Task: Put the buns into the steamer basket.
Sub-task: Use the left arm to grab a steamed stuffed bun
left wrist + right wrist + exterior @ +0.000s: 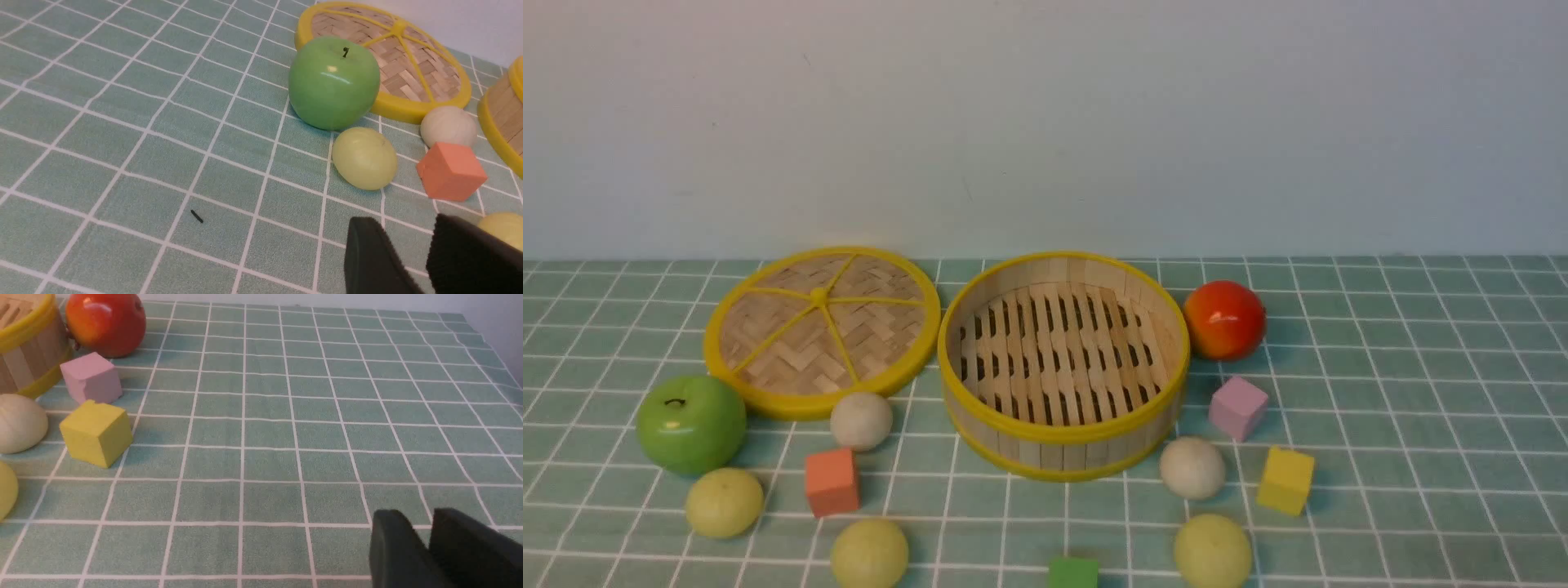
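Left wrist view shows my left gripper (404, 232) narrowly parted and empty; my right gripper (421, 524) is the same. All five buns (1192, 467) sit outside the empty basket (1054, 447), scattered before it, so all are left to load.

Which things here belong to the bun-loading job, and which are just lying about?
Job: steamer basket; two off-white buns; three yellow-green buns.
Lying about: woven lid; green apple; red-orange fruit; pink cube; yellow cube; orange cube; green cube.
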Available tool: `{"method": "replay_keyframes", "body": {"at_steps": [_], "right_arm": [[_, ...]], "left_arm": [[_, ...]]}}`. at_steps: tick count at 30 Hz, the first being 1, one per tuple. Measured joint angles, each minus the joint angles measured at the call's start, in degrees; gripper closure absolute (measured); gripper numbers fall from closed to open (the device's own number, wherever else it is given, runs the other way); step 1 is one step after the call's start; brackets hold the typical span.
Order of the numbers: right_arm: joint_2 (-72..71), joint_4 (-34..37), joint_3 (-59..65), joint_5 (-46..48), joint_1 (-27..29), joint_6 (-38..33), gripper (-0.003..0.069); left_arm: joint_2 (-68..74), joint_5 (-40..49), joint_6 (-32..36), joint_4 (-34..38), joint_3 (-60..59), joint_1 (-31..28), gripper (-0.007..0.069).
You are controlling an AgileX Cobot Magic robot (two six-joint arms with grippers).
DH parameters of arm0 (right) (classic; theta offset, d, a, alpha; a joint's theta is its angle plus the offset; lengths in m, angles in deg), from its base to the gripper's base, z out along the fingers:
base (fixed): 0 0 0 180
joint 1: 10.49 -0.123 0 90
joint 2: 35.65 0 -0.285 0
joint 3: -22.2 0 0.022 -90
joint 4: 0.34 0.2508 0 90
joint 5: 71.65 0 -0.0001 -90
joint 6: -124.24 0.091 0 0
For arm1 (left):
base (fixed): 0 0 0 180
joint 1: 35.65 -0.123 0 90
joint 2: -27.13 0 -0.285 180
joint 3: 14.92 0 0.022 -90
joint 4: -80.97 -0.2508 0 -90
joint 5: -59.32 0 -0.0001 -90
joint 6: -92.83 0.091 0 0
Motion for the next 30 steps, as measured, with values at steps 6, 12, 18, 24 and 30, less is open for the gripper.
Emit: {"method": "replay_keyframes", "body": {"at_steps": [6,12,18,24,30], "right_arm": [[0.00,0.00,0.00,0.00,0.00,0.00,0.0482],[0.00,0.00,0.00,0.00,0.00,0.00,0.0478],[0.00,0.00,0.00,0.00,0.00,0.00,0.0470],[0.00,0.00,0.00,0.00,0.00,0.00,0.0460],[0.00,0.00,0.00,0.00,0.00,0.00,0.0452]], "left_arm": [[0.00,0.00,0.00,0.00,0.00,0.00,0.0386],[0.00,0.00,0.00,0.00,0.00,0.00,0.0386],[0.00,0.00,0.00,0.00,0.00,0.00,0.0386],[0.00,0.00,0.00,0.00,0.00,0.00,0.0386],[0.00,0.00,0.01,-1.06,0.00,0.00,0.0386]]}}
